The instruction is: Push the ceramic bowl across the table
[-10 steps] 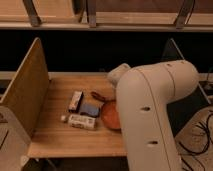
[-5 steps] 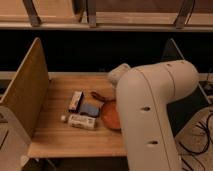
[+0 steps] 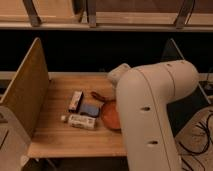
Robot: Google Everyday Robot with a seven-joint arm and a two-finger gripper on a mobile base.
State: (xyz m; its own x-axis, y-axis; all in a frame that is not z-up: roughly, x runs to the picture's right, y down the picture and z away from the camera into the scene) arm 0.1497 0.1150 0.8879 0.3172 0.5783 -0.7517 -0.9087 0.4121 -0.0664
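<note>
currently the ceramic bowl [image 3: 109,117] is sitting at the right of the surface [image 3: 70,142], half covered by the white arm [image 3: 150,115]. the gripper is hiding behind that arm, so its opening cannot be told. a push leftward is risking shoving the blue block [image 3: 90,109] lying just beside the bowl.
</note>
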